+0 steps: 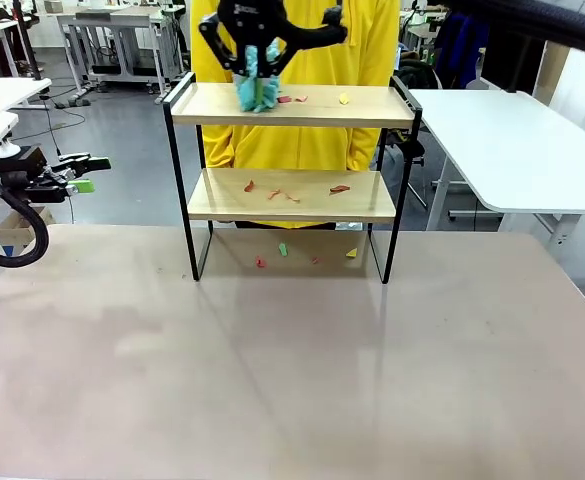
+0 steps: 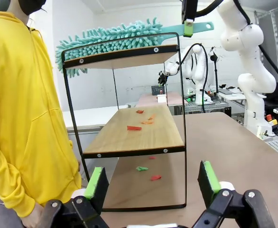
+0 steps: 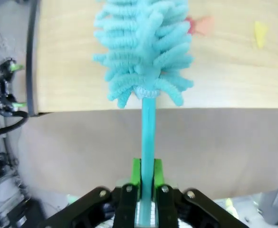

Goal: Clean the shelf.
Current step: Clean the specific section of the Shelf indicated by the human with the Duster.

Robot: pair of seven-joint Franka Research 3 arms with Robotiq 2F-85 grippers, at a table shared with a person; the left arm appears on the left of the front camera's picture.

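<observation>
The shelf (image 1: 392, 108) stands at the table's far middle, two light boards in a black frame. My right gripper (image 1: 258, 58) hangs over its top board, shut on the handle of a teal fluffy duster (image 1: 257, 92) whose head rests on the board's left part. The right wrist view shows the duster (image 3: 146, 52) on the top board (image 3: 67, 71), with a red scrap (image 3: 198, 24) and a yellow scrap (image 3: 261, 34) to its right. Red and orange scraps (image 1: 282, 195) lie on the lower board. My left gripper (image 1: 80, 178) is open, off to the shelf's left, empty (image 2: 152, 184).
A person in a yellow hoodie (image 1: 292, 140) stands close behind the shelf. Small red, green and yellow scraps (image 1: 282, 250) lie on the table (image 1: 292, 380) under the shelf. A white side table (image 1: 512, 140) stands at the right.
</observation>
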